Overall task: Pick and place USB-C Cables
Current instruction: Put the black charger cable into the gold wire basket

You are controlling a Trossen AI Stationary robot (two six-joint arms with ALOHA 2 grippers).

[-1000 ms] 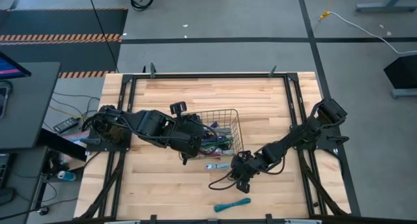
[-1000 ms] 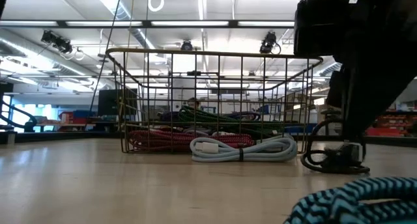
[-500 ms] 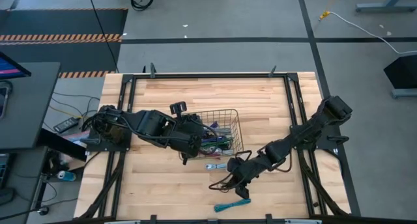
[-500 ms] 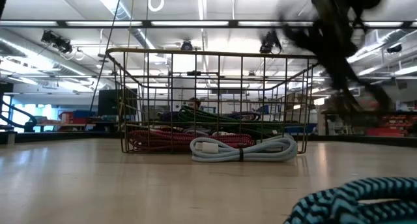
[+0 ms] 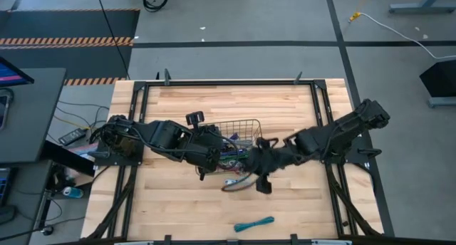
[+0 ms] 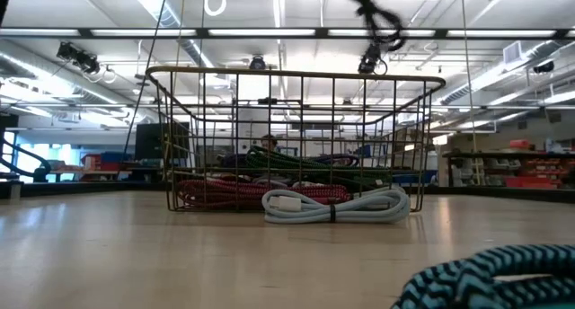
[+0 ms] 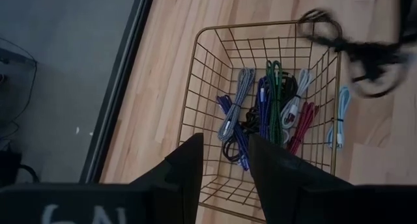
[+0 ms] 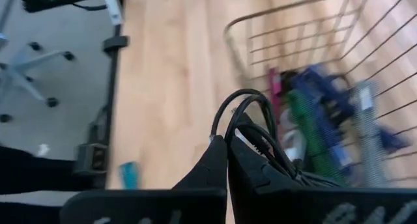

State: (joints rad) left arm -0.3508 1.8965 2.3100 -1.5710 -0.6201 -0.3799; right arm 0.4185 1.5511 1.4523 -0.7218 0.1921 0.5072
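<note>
Up off the table, the right gripper [image 8: 227, 152], clamped on the black cable [image 8: 251, 123], swings basket-ward [image 5: 249, 124], drop imminent.

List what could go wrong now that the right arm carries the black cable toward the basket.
1. The black cable hangs in loose loops from the shut right pincer; a loop could snag the wire basket rim or drape outside on release.
2. The left pincer hangs over the basket, close to the right arm's path, so the arms might collide.
3. The pale blue cable lies against the basket's outer wall and could be dragged by a trailing loop.
</note>
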